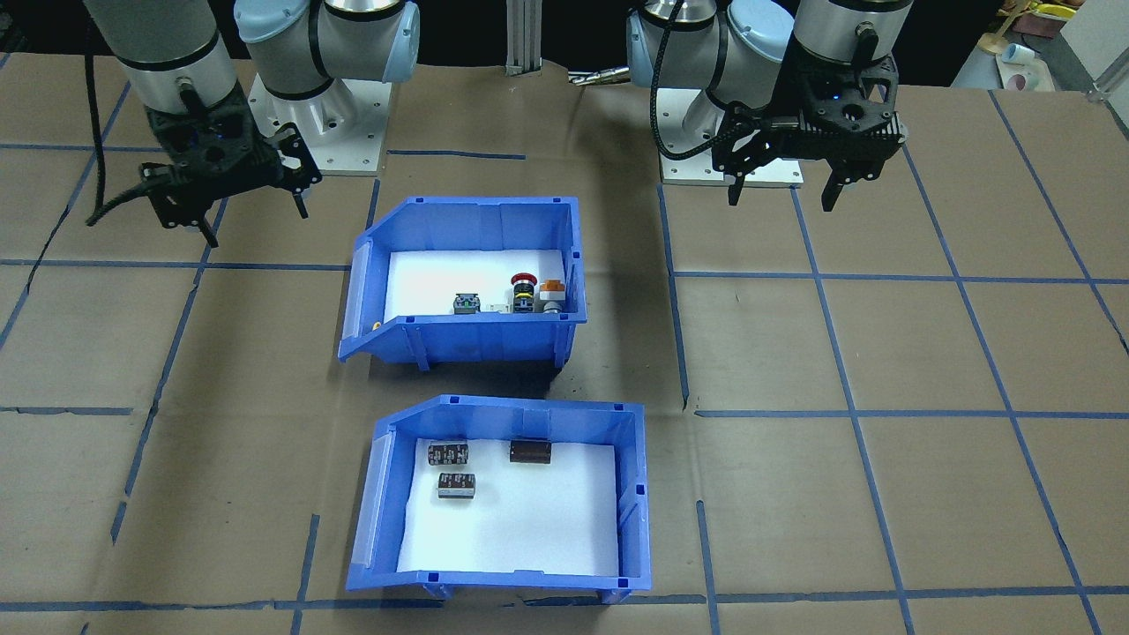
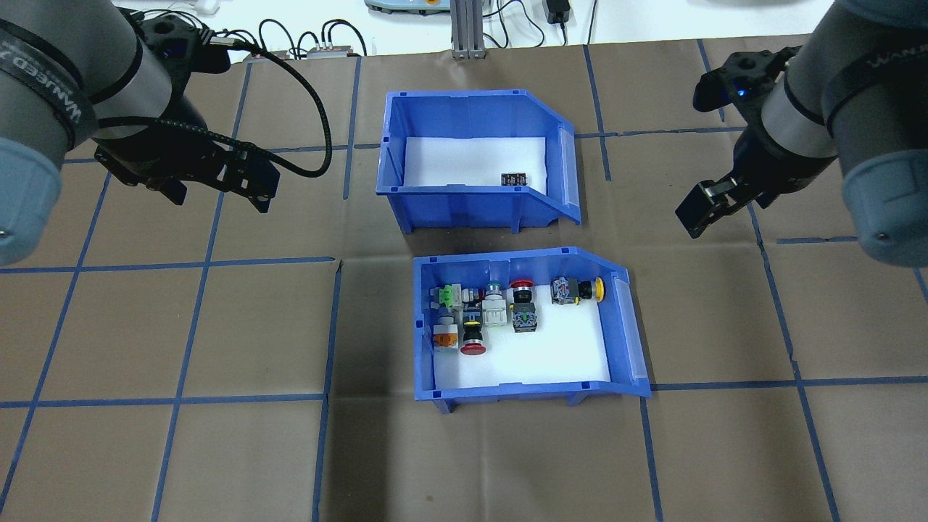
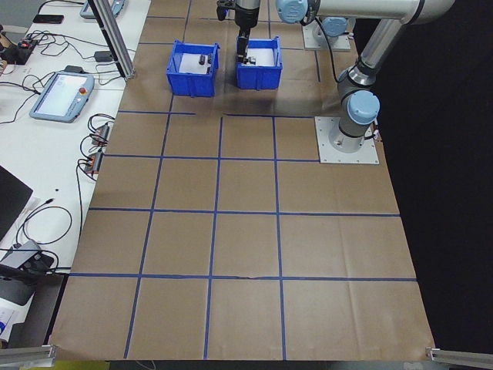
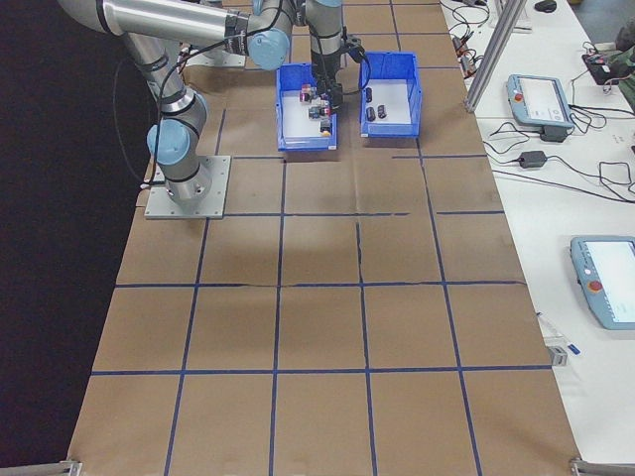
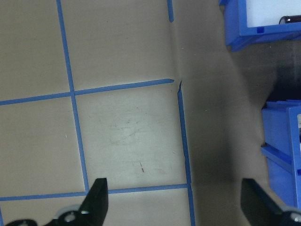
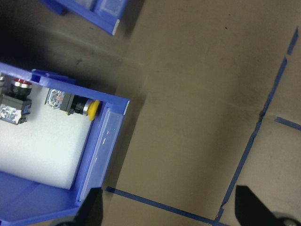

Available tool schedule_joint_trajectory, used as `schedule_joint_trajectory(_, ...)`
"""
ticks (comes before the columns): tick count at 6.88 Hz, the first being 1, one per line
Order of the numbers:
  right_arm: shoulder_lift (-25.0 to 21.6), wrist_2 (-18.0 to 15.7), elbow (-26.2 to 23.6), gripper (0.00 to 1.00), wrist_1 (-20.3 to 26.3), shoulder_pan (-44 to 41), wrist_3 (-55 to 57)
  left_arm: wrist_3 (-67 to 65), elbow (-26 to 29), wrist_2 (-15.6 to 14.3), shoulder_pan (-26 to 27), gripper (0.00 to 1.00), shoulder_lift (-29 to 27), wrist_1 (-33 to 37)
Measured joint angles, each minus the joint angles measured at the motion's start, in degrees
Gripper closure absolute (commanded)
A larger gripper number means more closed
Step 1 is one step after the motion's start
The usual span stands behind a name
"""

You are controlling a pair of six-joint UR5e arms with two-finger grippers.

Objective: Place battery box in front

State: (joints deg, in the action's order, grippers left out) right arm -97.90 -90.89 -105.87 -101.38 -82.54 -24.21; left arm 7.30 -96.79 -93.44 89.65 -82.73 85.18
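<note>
Hovering clear of both bins, the left gripper (image 2: pixel 217 190) and the right gripper (image 2: pixel 714 206) hold nothing; both wrist views show the fingers spread wide over bare brown paper.

The battery box (image 2: pixel 464 206), a blue plastic bin with a white foam floor, sloped low lip and three small dark battery pieces (image 1: pixel 450 467), sits on the far side of the table from the robot. The like blue bin of coloured push-buttons and switches (image 2: pixel 522 384) sits just nearer the robot, the two close but apart.

Handling, as judged: rigid moulded plastic, light with so little inside, walls smooth and likely slippery. Loose pieces may slide on the foam if the bin tips, so keep it level. Best hold looks like pinching a straight side wall or the tall back wall at the rim, not the sloped lip
</note>
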Motion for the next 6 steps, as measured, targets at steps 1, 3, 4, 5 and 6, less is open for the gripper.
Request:
schedule_joint_trajectory(1, 0.0, 0.2, 0.7, 0.00, 0.8, 1.1, 6.7, 0.0, 0.0, 0.1, 0.0, 0.01, 0.0, 0.0)
schedule_joint_trajectory(3, 2.8, 0.7, 5.8, 0.00, 4.6, 1.0, 15.3, 0.0, -0.1, 0.4, 0.0, 0.01, -0.2, 0.0)
schedule_joint_trajectory(4, 5.3, 0.7, 9.3, 0.00, 6.0, 0.0, 16.3, -0.1, -0.1, 0.6, 0.0, 0.01, -0.2, 0.0)
schedule_joint_trajectory(5, 7.5, 0.8, 12.1, 0.00, 6.6, -1.2, 17.0, -0.1, -0.1, 0.6, 0.0, 0.01, -0.2, 0.0)
schedule_joint_trajectory(6, 9.3, 0.8, 13.9, 0.00, 6.8, -2.2, 18.0, -0.1, -0.1, 0.5, 0.0, 0.01, -0.3, 0.0)
